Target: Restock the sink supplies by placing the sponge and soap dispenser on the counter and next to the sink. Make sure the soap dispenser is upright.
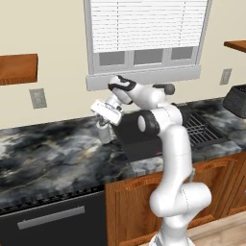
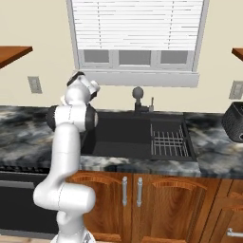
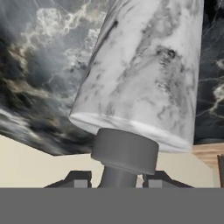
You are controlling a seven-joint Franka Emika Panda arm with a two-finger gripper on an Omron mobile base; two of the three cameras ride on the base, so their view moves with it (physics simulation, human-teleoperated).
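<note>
Closest to the hand camera: gripper point(image 3: 116, 181), with two dark fingertips point(image 3: 78, 180) set either side of the grey pump neck of the dispenser point(image 3: 144, 74). Narrow slivers of space seem to show between tips and neck, but cannot tell whether pressing on it or just clear of it. Beyond the neck, pale marbled bottle body running away from the camera, base down on the counter point(image 3: 35, 65).

From the left base view: white arm rising from the lower right, bent over toward the left, hand tilted downward. Gripper point(image 1: 106, 117) right over the top of the dispenser point(image 1: 104, 133), nozzle hidden under the hand. Dispenser tilted on the counter point(image 1: 48, 158), just beside the left rim of the sink point(image 1: 139, 139), outside the basin. In front and below, brown cabinets point(image 1: 129, 206) and a black appliance front with a grey bar handle point(image 1: 48, 221).

From the right base view: arm up from the lower left, covering the left end of the sink point(image 2: 118, 135). Wire rack point(image 2: 167, 142) in the right part of the basin. Counter point(image 2: 209, 142) continuing to the right, carrying a dark meshed thing point(image 2: 233, 121) at the frame edge. Wooden doors point(image 2: 137, 190) with two upright handles under the sink.

Farther back: faucet point(image 2: 138, 97) with a round knob behind the basin. On the wall, outlet point(image 1: 38, 98), wooden shelf point(image 1: 18, 68) at the left, and window with lowered white blinds point(image 2: 137, 28) above the sink.
</note>
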